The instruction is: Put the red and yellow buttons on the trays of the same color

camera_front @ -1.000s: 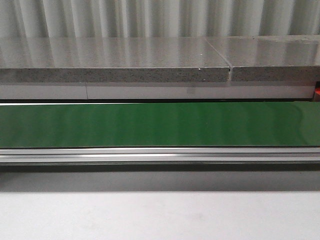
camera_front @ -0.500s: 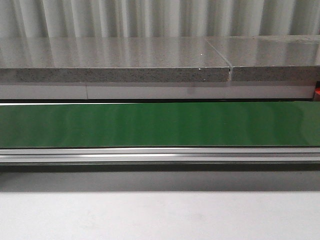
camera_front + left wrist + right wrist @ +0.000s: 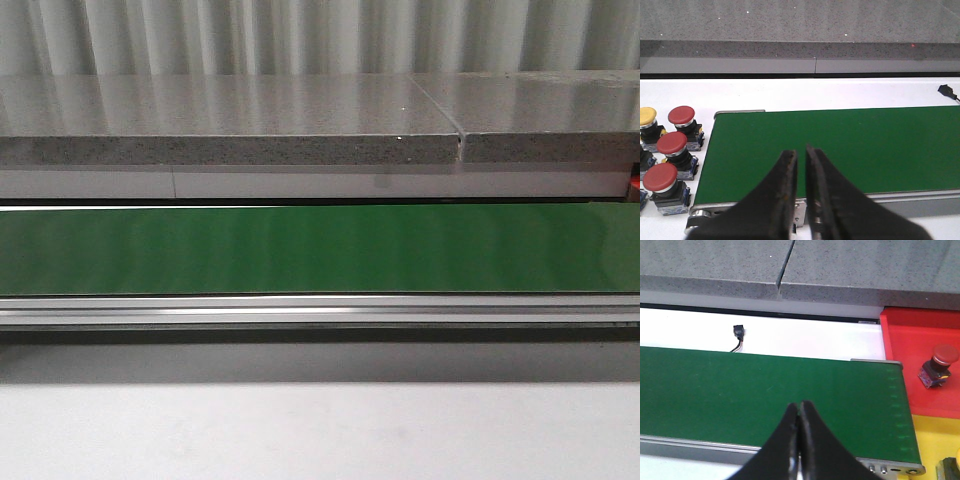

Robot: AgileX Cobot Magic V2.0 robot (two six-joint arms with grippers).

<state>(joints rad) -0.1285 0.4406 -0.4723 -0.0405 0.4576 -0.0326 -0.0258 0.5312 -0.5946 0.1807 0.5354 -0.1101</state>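
both grippers, left (image 3: pixel 800 155) nearly closed and right (image 3: pixel 799 410) closed, hold nothing above my green belt (image 3: pixel 320 250), with red buttons (image 3: pixel 672 143) off its left end and one red button (image 3: pixel 941 360) on the red tray (image 3: pixel 910 345) at right.

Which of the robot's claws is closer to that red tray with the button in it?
Right. The right gripper hangs over the green belt's end, which adjoins the red tray. The left gripper is at the belt's other end, beside loose buttons; no tray shows there.
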